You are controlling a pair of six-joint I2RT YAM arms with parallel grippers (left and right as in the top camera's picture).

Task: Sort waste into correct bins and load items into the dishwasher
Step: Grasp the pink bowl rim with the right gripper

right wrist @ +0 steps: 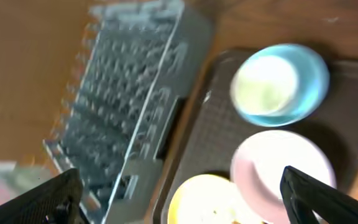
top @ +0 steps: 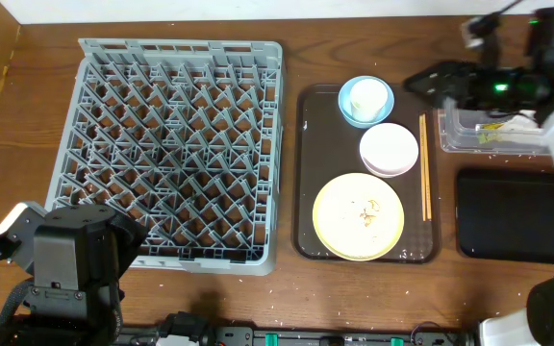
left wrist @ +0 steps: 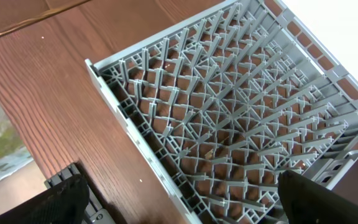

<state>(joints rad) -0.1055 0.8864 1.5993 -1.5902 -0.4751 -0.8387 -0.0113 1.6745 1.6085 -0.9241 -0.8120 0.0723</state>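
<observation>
The grey dishwasher rack (top: 176, 149) stands empty at the left. On the brown tray (top: 306, 173) sit a light blue cup (top: 365, 101) with a white inside, a white bowl (top: 390, 150), a pale yellow plate (top: 359, 216) carrying crumbs (top: 368, 213), and chopsticks (top: 425, 168) along its right side. My right gripper (top: 423, 82) hovers open and empty over the tray's far right corner; in the right wrist view its fingers (right wrist: 316, 196) frame the bowl (right wrist: 278, 168) and plate (right wrist: 204, 202). My left gripper (left wrist: 191, 202) hangs open and empty over the rack's near left corner (left wrist: 135, 130).
A clear tub (top: 493, 135) at the far right holds white crumpled paper with a yellow-green scrap (top: 491, 135), partly hidden by the right arm. A flat black bin (top: 513, 213) lies in front of it. The left arm's body (top: 65, 255) fills the near left corner.
</observation>
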